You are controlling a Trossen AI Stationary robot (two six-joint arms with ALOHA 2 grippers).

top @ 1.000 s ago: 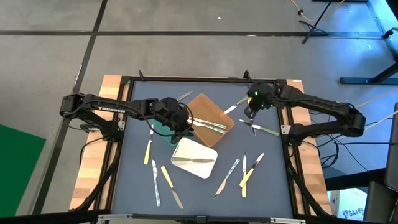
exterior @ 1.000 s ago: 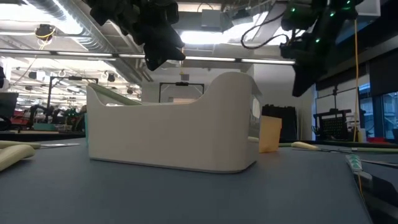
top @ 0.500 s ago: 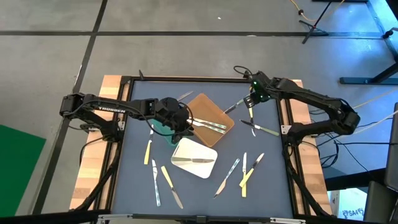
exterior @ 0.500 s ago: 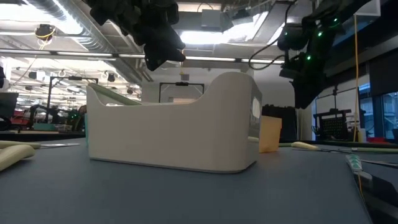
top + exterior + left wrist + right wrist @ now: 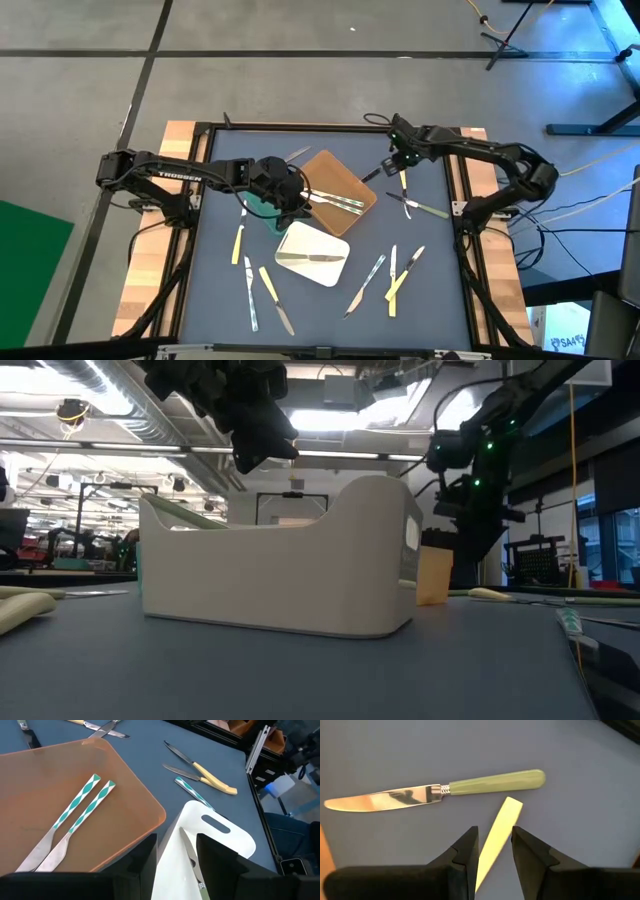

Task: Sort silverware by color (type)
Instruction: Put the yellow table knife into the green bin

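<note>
Silverware lies scattered on the blue-grey table. My right gripper (image 5: 400, 165) hangs open above the far right of the table, clear of it in the low view (image 5: 470, 535). In its wrist view a pale yellow handle (image 5: 504, 822) shows between the fingers, and a green-handled knife (image 5: 495, 781) lies just beyond it, flat on the table. My left gripper (image 5: 290, 205) waits open and empty over the white tray's far edge (image 5: 220, 827). The brown tray (image 5: 75, 765) holds two pieces with teal-and-white handles (image 5: 82, 802). One knife (image 5: 310, 258) lies in the white tray.
A green tray (image 5: 258, 208) sits mostly hidden under my left gripper. More silverware lies near left (image 5: 262, 285) and near right (image 5: 393, 270), and a knife (image 5: 420, 208) lies close to the right edge. A black frame (image 5: 330, 127) rims the table.
My right gripper has sunk lower and drifted toward the table's far edge, its wrist rolling as the arm swung round. It now hangs over the pale yellow handle and the green-handled knife. None of the silverware has moved.
</note>
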